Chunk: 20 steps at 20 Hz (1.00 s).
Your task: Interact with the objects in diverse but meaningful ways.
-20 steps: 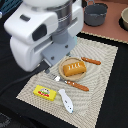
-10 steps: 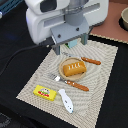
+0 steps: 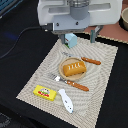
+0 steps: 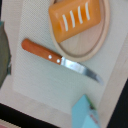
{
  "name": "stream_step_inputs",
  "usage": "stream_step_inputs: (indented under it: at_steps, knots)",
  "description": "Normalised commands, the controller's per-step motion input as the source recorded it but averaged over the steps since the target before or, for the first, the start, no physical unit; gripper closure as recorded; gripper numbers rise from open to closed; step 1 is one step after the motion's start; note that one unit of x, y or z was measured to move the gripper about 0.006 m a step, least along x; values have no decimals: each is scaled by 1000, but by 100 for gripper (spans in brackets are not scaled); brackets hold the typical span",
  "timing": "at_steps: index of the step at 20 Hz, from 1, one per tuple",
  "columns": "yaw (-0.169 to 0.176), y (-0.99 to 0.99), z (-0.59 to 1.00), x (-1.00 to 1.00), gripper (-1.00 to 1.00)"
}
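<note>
The arm has risen and pulled back toward the mat's far edge since a second ago, uncovering the blue carton. The pincer [image 3: 67, 36] is wide open; it hangs just over the blue carton [image 3: 70, 41]. From the exterior view's left lie the yellow packet [image 3: 44, 92], white piece [image 3: 65, 100], fork [image 3: 70, 82], tan plate [image 3: 62, 73] bearing the orange block [image 3: 73, 69], and knife [image 3: 91, 61].

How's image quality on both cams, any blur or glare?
Exterior view: soft and low-res overall, arm body overexposed white, edges of the yellow packet and white piece fuzzy. Wrist view: generally blurred, the blue carton worst; mild sheen on the knife blade; orange block on the plate readable.
</note>
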Motion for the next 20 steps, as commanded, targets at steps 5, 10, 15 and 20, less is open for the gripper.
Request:
stream_step_inputs:
  at_steps: [5,10,15,20]
  knots:
    - [-297,59,-182,123,-100]
    - [-162,-1,-349,239,-100]
    - [-120,-86,-449,281,-100]
    - [-146,-226,-399,227,-100]
